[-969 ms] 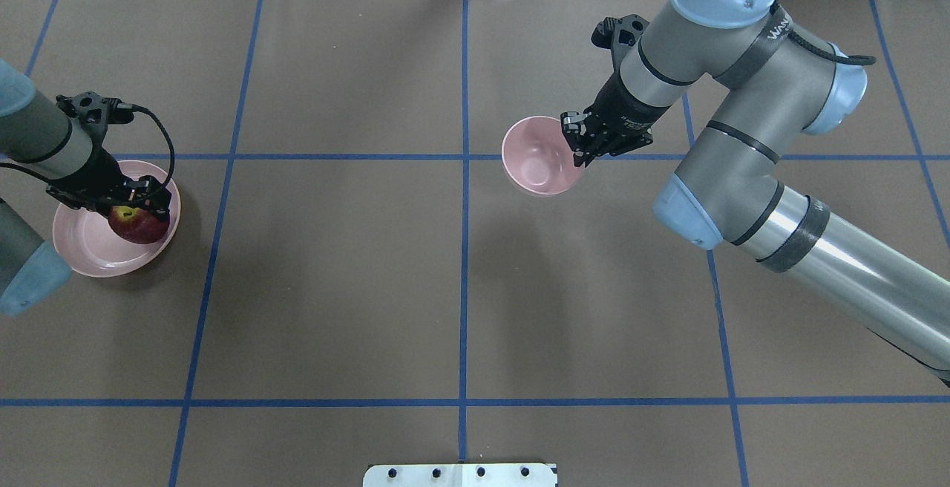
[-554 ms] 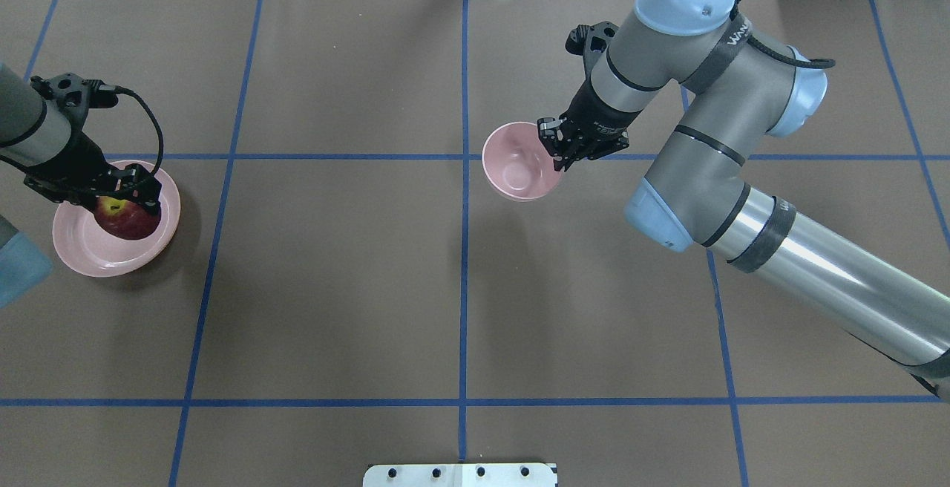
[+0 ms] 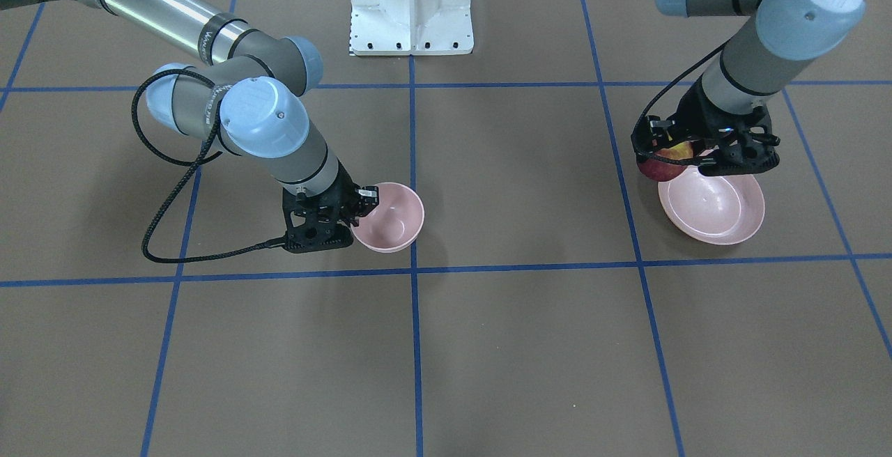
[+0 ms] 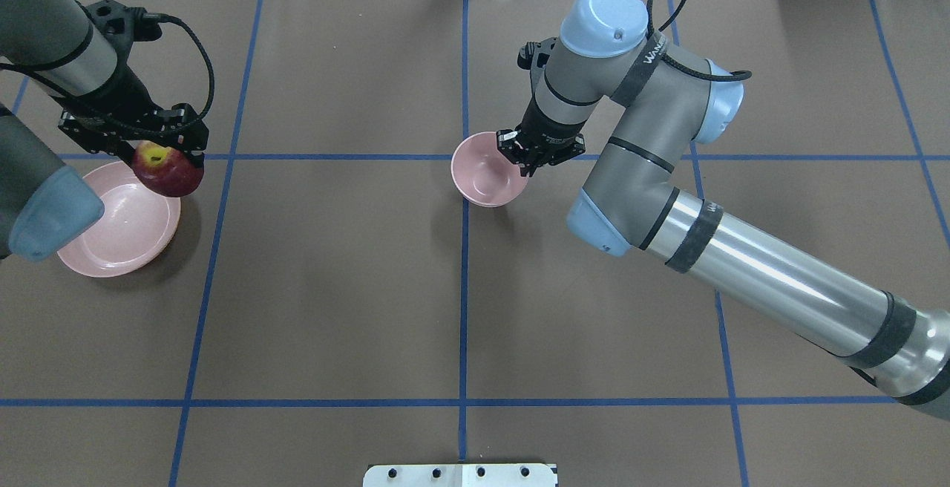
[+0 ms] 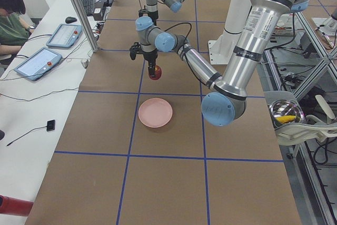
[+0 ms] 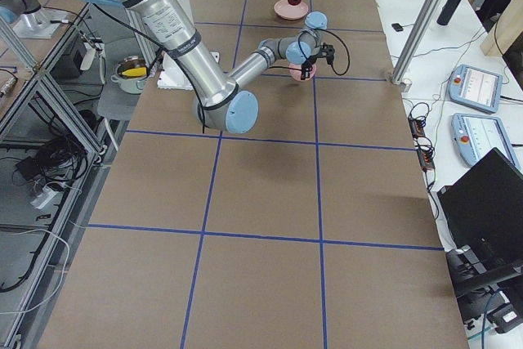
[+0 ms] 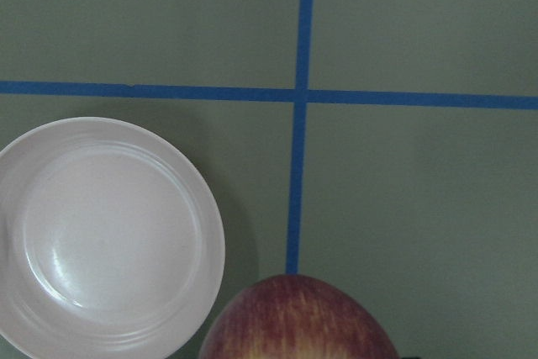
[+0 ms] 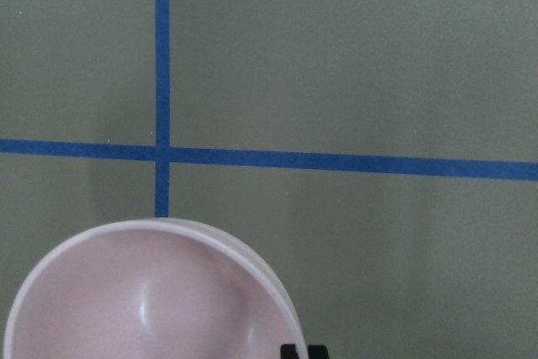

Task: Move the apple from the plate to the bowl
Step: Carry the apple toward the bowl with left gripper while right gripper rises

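At the left end of the brown paper-covered table (image 4: 334,286), the left gripper (image 4: 165,160) is clamped around the round dark-red apple with its yellow-green top (image 4: 174,179). It holds the fruit in the air, clear of the wide, shallow pale-pink plate (image 4: 111,242) and just past its rim. Near the middle, where the blue tape lines (image 4: 334,157) cross, the right gripper (image 4: 528,162) pinches the rim of the small, deep pale-pink bowl (image 4: 481,179). The bowl is hollow side up and well apart from the apple.
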`<state>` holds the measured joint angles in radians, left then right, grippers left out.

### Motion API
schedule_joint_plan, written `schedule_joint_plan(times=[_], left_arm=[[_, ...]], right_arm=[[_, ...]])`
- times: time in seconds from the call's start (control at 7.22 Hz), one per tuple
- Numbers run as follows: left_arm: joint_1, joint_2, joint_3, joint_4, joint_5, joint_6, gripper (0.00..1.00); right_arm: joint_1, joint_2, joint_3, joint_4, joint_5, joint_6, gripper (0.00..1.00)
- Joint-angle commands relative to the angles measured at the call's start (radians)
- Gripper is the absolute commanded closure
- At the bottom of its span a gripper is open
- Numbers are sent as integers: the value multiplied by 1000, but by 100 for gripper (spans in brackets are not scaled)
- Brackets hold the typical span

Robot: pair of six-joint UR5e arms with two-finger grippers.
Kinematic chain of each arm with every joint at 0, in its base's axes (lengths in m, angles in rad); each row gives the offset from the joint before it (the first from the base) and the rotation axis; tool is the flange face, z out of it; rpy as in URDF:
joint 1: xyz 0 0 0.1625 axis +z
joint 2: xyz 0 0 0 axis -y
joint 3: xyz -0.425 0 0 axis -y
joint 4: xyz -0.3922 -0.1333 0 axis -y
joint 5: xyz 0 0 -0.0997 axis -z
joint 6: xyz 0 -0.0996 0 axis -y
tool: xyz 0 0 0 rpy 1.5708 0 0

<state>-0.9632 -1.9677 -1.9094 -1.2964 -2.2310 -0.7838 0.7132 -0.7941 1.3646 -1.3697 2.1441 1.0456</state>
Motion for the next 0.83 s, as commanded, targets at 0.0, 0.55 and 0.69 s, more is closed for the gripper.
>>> schedule_joint_plan(times=[0.0,0.55,0.69], left_arm=[[1,-23,6,17,-6,-5,100],[6,-37,9,17,-7,-8,100],[14,-52,9,19,-19,-20,100]], right_arm=[[-14,67,-85,21,-15,1,100],[-32,88,-107,30,-24,26,47],[-32,88,-99,37,-24,33,0]])
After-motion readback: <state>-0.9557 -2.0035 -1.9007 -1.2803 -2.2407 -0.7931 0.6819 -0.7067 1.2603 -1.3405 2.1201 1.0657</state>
